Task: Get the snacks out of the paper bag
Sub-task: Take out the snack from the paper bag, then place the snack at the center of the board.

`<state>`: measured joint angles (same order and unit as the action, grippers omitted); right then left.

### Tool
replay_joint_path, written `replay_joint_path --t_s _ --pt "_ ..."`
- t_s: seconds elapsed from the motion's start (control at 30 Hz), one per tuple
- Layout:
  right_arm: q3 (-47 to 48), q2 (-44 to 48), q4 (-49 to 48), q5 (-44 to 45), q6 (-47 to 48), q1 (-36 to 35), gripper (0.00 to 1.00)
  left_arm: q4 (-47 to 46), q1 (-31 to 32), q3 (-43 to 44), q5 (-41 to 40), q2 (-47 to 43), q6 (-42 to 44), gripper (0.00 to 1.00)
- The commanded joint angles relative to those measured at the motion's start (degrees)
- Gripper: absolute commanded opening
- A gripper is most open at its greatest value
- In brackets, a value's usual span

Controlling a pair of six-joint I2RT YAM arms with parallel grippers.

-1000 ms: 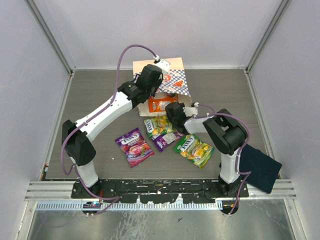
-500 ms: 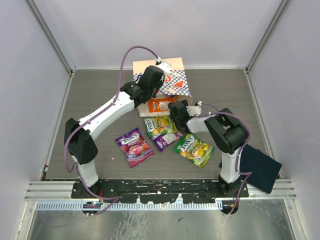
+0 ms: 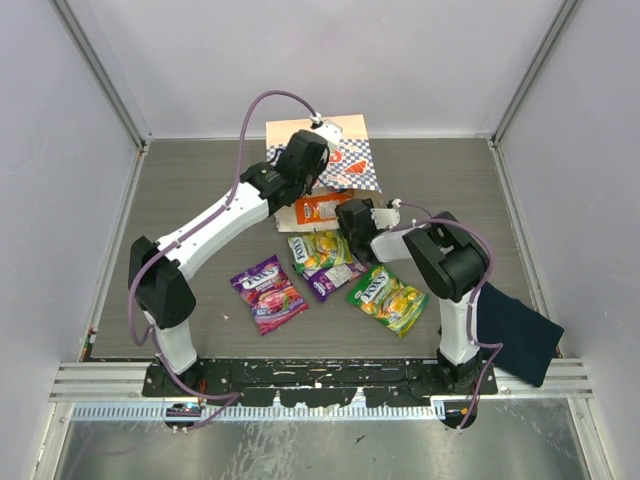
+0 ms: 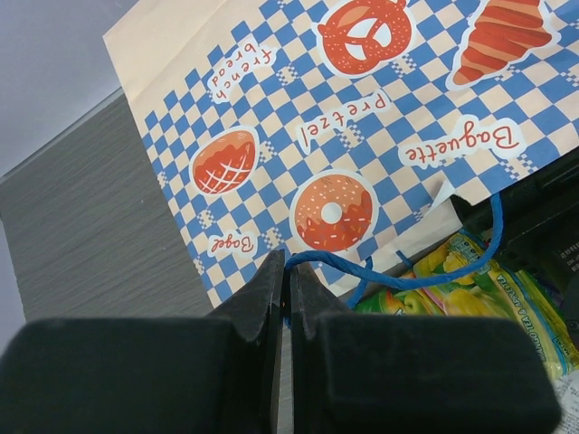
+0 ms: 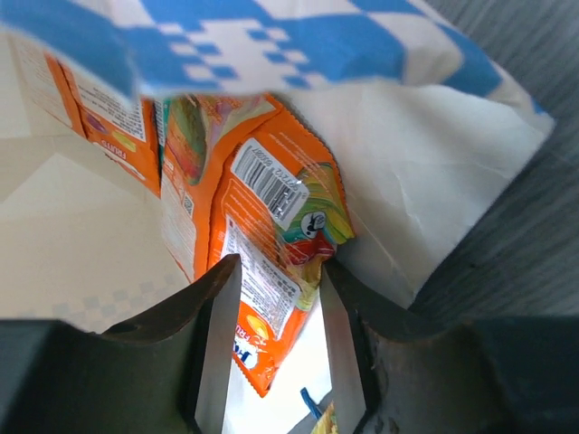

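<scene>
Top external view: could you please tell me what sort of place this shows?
Probably a robot test cell, not a home: two arms bolted to a metal rail, plain grey walls boxing in the table, staged snacks and bag.

Lab: walled test bench, aluminium rails

Grey wood-grain table: one paper bag lying flat at far centre, orange packet at its mouth. Mid-table: large purple packet, green-yellow packet touching small purple packet, green packet. Navy cloth at near right edge.
</scene>
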<state>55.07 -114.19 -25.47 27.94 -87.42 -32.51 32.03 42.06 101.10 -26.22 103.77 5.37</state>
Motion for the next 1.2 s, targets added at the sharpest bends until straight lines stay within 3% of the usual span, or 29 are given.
replay_joint_path --t_s 0.0,0.07,0.1,0.2,0.23,0.4,0.6,0.83,1.0,1.17 --pt "4.4 -3.5 0.6 0.1 -0.3 0.4 0.49 -0.8 0.4 2.4 -0.8 -0.1 -0.3 0.04" --pt "6.7 -5.7 1.4 0.7 -0.9 0.6 0.49 -0.7 0.3 2.6 -0.8 -0.1 -0.2 0.04" --pt "7.7 -7.1 1.1 0.7 -1.0 0.8 0.43 -0.6 0.3 2.6 -0.8 -0.1 -0.2 0.04" --pt "8.1 -8.8 -3.4 -0.3 0.2 1.3 0.03 -0.3 0.3 2.8 -0.9 -0.3 0.0 0.04" --pt "7.4 -8.6 -5.3 -0.7 0.6 1.3 0.01 -0.3 0.3 2.8 -1.0 -0.3 0.1 0.04" --pt "1.0 -1.6 -9.7 -4.1 3.7 1.2 0.01 -1.0 0.4 2.2 -1.7 -0.3 0.7 0.04" --pt "-10.0 13.9 -11.8 -9.4 5.0 0.9 0.01 -1.7 0.4 3.0 -2.2 1.3 0.6 0.04" --pt "-20.0 29.1 -2.5 -7.7 3.1 1.5 0.01 -1.9 0.4 5.9 -3.3 3.5 1.5 0.04" --pt "-23.8 33.3 3.8 -11.2 5.4 1.5 0.01 -1.7 0.4 8.1 -2.7 4.6 1.7 0.04" --pt "-31.7 45.6 10.9 -9.5 9.0 1.4 0.01 -1.6 0.4 9.0 -2.8 4.1 3.4 0.03"
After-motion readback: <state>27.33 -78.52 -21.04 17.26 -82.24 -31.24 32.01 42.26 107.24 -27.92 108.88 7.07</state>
